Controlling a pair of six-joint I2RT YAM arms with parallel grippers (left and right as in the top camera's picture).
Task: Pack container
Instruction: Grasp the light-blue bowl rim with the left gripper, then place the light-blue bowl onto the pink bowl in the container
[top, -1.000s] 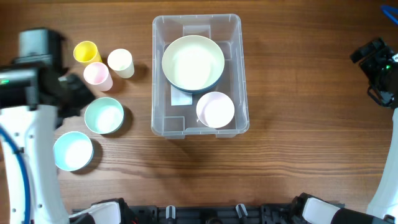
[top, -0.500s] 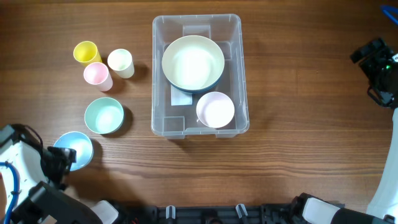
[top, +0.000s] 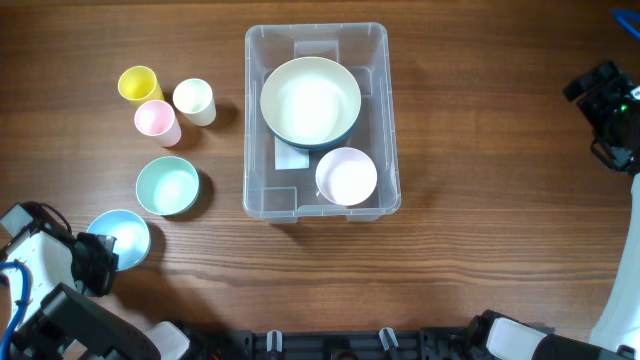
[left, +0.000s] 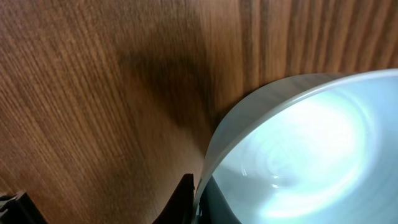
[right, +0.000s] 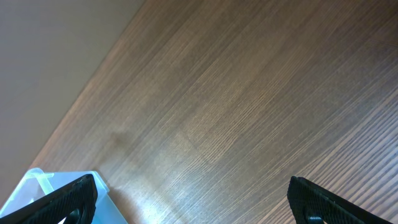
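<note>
Left gripper (top: 98, 260) straddles a blue bowl's (top: 120, 238) rim; grip unclear. The container (top: 249, 120) lies well apart, forward to its right. Right gripper (right: 193, 202) spread wide.

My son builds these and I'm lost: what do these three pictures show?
Two robot arms, left and right, at a wooden table. One picture looks down from above; the others come from a camera on each wrist. A clear bin holds a big cream bowl and a small pink bowl. Left of it stand a yellow cup, a cream cup, a pink cup, a green bowl and a blue bowl. The left gripper is at the blue bowl's rim; whether it grips, I cannot tell. The right gripper is open and empty.
</note>
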